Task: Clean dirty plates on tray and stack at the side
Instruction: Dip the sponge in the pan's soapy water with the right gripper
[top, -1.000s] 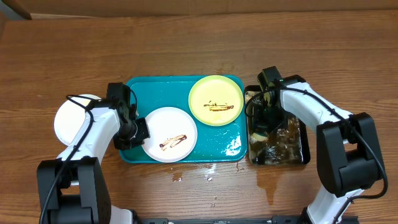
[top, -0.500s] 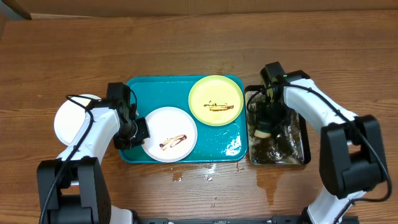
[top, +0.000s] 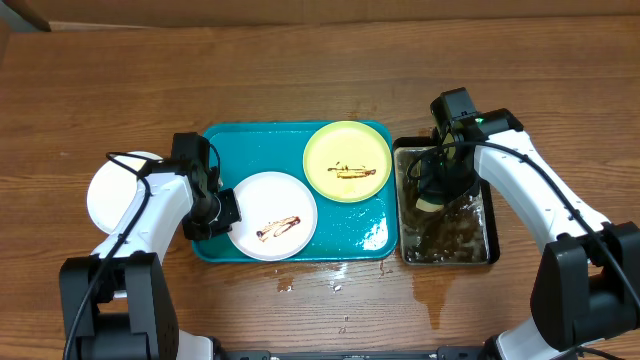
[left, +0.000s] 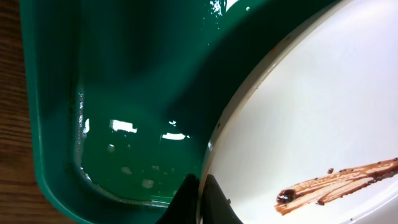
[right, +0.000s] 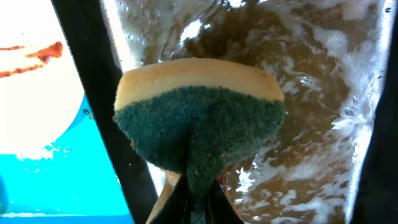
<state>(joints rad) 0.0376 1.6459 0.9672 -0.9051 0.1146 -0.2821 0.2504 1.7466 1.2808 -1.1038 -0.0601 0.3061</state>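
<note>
A teal tray (top: 255, 150) holds a white plate (top: 272, 215) with a brown streak at its front left and a yellow-green plate (top: 347, 161) with a streak at its back right. A clean white plate (top: 112, 195) lies on the table left of the tray. My left gripper (top: 222, 212) is shut on the white plate's left rim (left: 214, 146); the tray's wet corner (left: 93, 124) shows beside it. My right gripper (top: 432, 200) is shut on a yellow-and-green sponge (right: 199, 118) just above the brown water.
A black-rimmed pan (top: 492, 225) of foamy brown water (right: 311, 112) stands right of the tray. Its black rim (right: 93, 93) lies between the sponge and the tray. Water drops and a dark wet patch (top: 430, 290) lie on the wood in front.
My right gripper has lifted the sponge and moved it toward the pan's back and right. The left arm and both tray plates have not moved.
</note>
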